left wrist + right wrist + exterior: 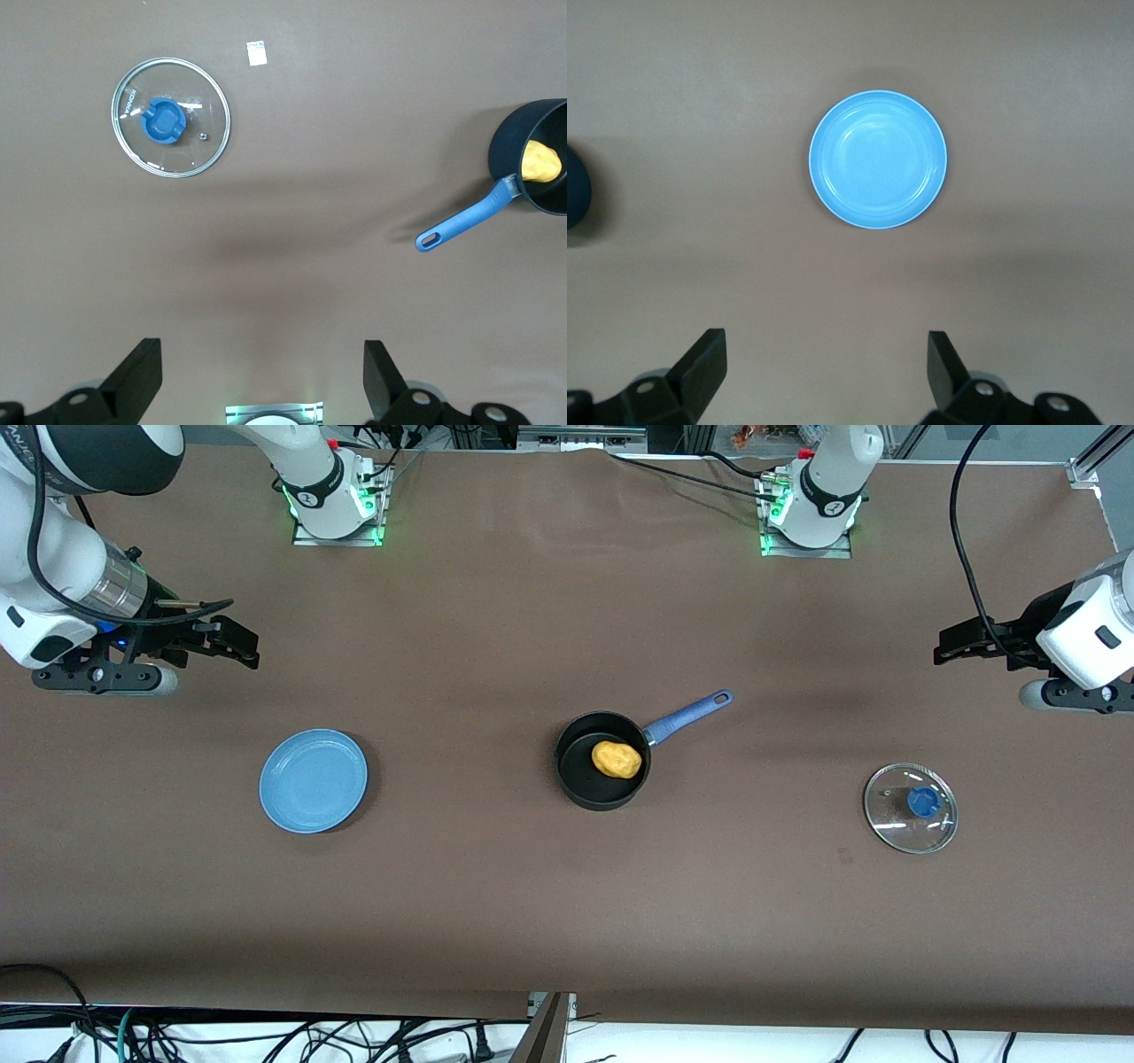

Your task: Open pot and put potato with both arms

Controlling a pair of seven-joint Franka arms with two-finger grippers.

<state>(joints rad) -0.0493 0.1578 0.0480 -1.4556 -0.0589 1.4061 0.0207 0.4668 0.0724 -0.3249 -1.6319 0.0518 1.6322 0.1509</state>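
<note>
The black pot (586, 779) with a long blue handle (689, 715) stands open at the table's middle, with the yellow-orange potato (616, 759) inside it. The pot (536, 190) and potato (540, 163) also show in the left wrist view. The glass lid (911, 808) with its blue knob lies flat on the table toward the left arm's end; it also shows in the left wrist view (171, 118). My left gripper (952, 645) is open and empty, up over bare table at the left arm's end. My right gripper (241, 640) is open and empty over bare table at the right arm's end.
A flat light-blue plate (313, 780) lies toward the right arm's end, also in the right wrist view (878, 160). A small white tag (256, 53) lies on the brown table cover near the lid. Cables hang past the table's near edge.
</note>
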